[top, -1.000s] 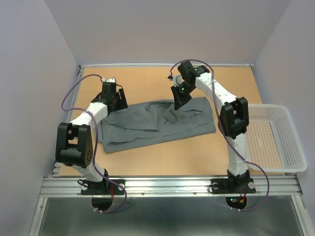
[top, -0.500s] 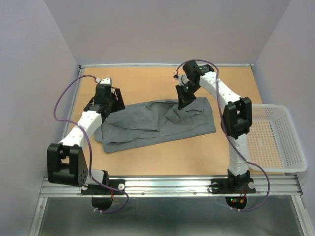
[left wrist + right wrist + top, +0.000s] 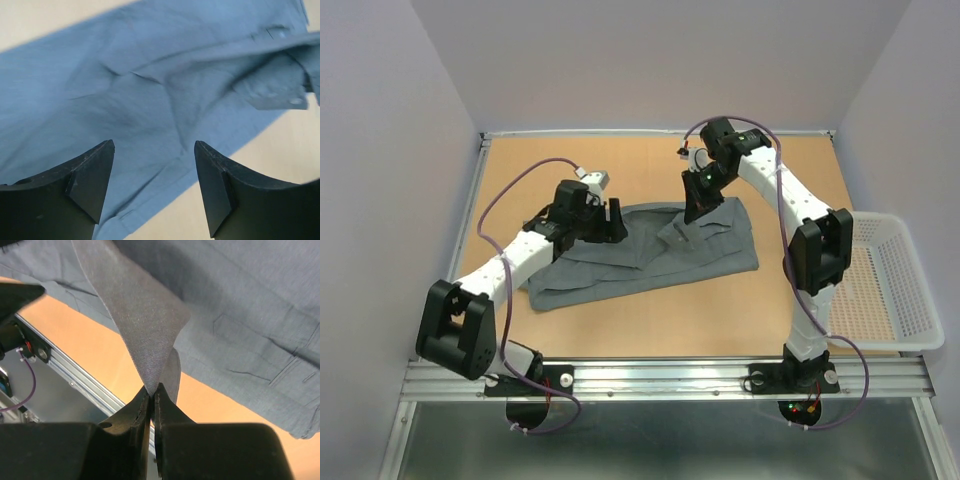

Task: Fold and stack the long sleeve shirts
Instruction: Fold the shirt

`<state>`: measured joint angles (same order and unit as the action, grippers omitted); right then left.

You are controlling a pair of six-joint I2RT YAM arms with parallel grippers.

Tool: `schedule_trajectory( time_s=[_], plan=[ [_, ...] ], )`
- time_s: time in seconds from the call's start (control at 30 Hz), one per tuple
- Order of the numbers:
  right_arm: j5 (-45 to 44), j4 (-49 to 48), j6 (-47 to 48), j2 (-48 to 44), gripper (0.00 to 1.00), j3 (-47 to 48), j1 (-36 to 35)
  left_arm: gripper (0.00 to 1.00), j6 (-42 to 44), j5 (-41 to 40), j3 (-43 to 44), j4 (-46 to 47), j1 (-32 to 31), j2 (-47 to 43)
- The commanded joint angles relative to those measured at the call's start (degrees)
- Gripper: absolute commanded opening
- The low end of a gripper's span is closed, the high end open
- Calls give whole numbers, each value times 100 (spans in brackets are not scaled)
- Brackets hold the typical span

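Top external: shirt (image 3: 650, 262) outside basket (image 3: 870, 290)

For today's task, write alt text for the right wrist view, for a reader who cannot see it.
The right gripper pinches a peaked fold of the grey shirt. The rest of the shirt lies spread over the tan table, whose metal rail shows at lower left.

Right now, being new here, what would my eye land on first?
A rumpled grey shirt sprawls in the middle. The right gripper, jaws shut, pinches a raised fold at its far edge; the left gripper hovers open over its left part. A white mesh basket sits far right.
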<state>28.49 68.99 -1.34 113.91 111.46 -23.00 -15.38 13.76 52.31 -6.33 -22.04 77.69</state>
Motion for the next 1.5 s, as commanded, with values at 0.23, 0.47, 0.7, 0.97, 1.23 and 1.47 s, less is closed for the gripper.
schedule_trajectory(
  time_s=[0.23,0.47,0.7,0.97,1.23,1.47],
  plan=[
    [16,150,-112,-202,9,-248,-55,74,166,601,-195,264,-485,607],
    [-63,132,-103,-62,9,-265,-46,73,140,505,-204,360,-503,1063],
    [-422,53,-146,254,13,-55,-55,73,272,479,-98,-96,-503,1591],
    [-2092,27,-595,1115,21,938,-2,73,412,575,-231,-325,-503,1530],
    [-3393,-447,-1008,1450,42,1203,261,73,738,637,-28,-677,-503,1424],
    [-2798,-1887,-1614,178,48,-500,454,73,685,628,42,-694,-503,1363]
  ],
)
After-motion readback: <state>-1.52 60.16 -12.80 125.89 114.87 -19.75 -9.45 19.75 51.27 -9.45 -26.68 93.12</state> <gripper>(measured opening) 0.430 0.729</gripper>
